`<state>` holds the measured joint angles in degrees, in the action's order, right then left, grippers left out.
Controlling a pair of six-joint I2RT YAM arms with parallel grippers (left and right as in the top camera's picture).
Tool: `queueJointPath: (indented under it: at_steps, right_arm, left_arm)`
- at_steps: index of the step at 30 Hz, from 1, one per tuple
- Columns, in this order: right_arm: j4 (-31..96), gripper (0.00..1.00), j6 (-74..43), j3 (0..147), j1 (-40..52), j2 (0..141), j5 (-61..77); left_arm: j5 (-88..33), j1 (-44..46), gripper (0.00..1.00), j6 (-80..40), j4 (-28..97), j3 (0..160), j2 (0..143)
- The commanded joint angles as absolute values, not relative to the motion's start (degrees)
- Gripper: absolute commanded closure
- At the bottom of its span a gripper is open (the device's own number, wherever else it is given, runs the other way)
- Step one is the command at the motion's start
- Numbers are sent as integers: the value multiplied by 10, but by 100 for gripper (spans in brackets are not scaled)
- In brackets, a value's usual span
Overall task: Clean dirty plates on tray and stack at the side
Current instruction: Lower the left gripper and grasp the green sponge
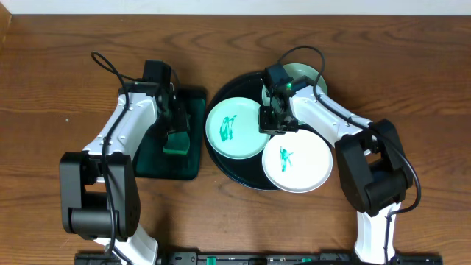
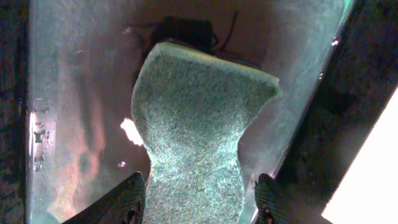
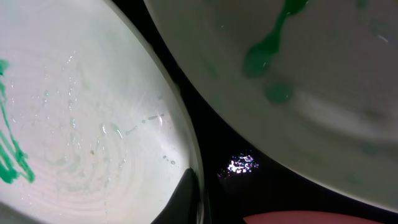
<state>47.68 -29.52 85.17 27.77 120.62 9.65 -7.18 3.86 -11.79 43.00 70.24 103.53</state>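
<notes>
My left gripper [image 2: 200, 194] closing on green sponge [image 2: 199, 106] | my right gripper [image 1: 274, 121] low at plate [image 1: 234, 129] rim, closure unclear | three plates around it on black tray [image 1: 246, 175], smears visible | none cleaned, none stacked

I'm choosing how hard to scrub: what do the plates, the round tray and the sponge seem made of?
The plates look glossy white, probably glazed ceramic or melamine; droplets and glints show in the right wrist view. The tray is glossy black, likely plastic or lacquer; it reflects a light spot. The sponge is soft, fibrous green scouring foam, narrow at its waist.
</notes>
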Motion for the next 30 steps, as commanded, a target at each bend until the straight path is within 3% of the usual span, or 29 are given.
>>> queueJointPath:
  at_steps: [1, 7, 14, 17, 21, 22, 30]
  right_arm:
    - [484, 99, -280, 845, 290, 1221, 110]
    - [484, 99, -280, 845, 290, 1221, 110]
    - [486, 99, -280, 845, 290, 1221, 110]
    - [486, 99, -280, 845, 290, 1221, 110]
    - [487, 99, -280, 845, 290, 1221, 110]
    - [488, 99, -280, 845, 290, 1221, 110]
    - [495, 99, -280, 845, 290, 1221, 110]
  left_arm:
    - [-71, 37, 43, -116, 425, 711, 1039]
    - [-73, 37, 43, -116, 418, 711, 1071]
    - [-73, 37, 54, -116, 403, 711, 1109]
    - [-73, 37, 63, -116, 393, 711, 1110]
    - [-73, 37, 91, -116, 381, 711, 1110]
    - [-73, 37, 93, -116, 379, 711, 1110]
    - [-73, 37, 93, -116, 383, 711, 1082]
